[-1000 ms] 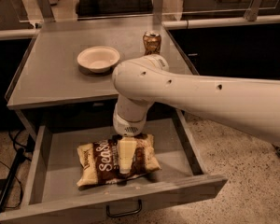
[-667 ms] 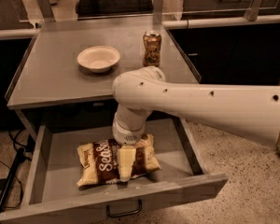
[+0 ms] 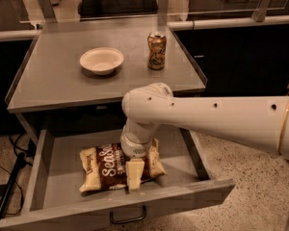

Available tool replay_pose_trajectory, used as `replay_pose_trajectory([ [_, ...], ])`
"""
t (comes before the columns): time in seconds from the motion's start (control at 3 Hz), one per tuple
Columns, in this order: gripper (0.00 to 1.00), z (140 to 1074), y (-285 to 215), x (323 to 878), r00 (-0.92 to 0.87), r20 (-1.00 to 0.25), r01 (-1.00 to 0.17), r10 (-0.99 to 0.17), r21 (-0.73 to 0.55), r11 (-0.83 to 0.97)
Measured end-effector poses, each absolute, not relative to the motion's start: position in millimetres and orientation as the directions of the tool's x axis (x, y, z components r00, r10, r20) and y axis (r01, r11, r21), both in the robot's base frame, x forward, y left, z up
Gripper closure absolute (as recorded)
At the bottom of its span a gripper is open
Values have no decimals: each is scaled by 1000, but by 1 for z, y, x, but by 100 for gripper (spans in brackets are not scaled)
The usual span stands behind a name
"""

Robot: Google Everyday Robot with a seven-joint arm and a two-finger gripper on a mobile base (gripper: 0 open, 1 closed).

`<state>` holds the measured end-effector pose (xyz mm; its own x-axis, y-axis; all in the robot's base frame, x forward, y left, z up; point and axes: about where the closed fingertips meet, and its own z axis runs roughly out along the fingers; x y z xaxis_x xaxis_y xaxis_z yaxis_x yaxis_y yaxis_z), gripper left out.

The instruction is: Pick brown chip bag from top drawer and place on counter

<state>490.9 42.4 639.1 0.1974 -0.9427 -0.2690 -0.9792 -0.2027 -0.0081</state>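
**While the brown chip bag lies in the top drawer, most remains**

I see the gripper down on the bag's middle; whether it is clamped or open I cannot tell. Lifting the bag out and setting it on the counter are both left.

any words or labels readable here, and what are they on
"Sea Sa": large white script on the brown chip bag in the top drawer; the bag's far edge hides the rest.
Smaller print under that script, and a mark on the bag's cream left end: too blurred to read.
Label on the can on the counter: too blurred to read.
No other text shows.
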Motion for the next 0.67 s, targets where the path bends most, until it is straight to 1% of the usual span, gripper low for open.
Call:
replay_pose_trajectory([
  [0.33,19,639,42,491,197,-269,-979,-943,-8,-203],
  [0.67,42,639,42,491,197,-269,-979,-943,-8,-203],
])
